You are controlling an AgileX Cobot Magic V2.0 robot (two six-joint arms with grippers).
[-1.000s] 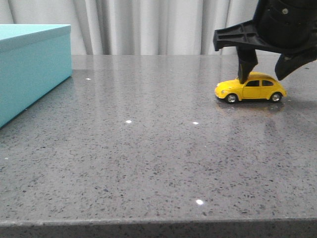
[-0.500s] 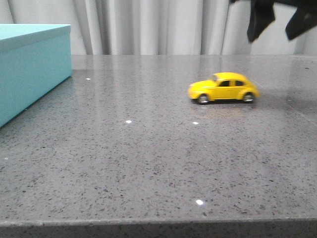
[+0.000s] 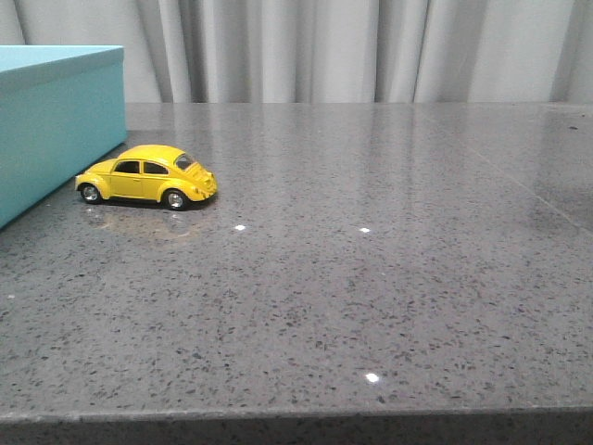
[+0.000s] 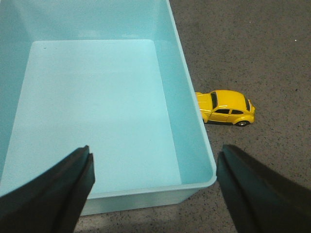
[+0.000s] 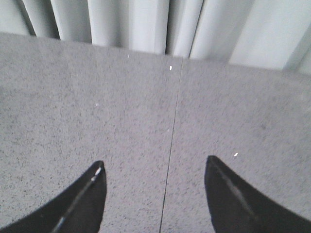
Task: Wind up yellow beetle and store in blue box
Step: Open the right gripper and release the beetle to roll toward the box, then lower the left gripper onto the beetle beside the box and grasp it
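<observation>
Yellow beetle (image 3: 146,175): I see it on all four wheels on the grey surface (image 3: 371,278), at about 9 o'clock in the front view, just beside the blue box's long side wall.
Blue box (image 4: 189,111): lidless, interior bare.
Left pincer (image 4: 154,189): I read it spread wide, holding nothing, above the box.
Right pincer (image 5: 153,194): likewise wide apart, holding nothing, over bare surface.

The yellow beetle (image 3: 146,175) has a glossy painted shell and shiny silver hubs. The blue box (image 4: 187,104) looks smooth and matt, like plastic or card. The table (image 3: 371,278) is polished speckled grey stone, faintly reflective. Pale curtains (image 3: 306,46) hang as soft cloth.
</observation>
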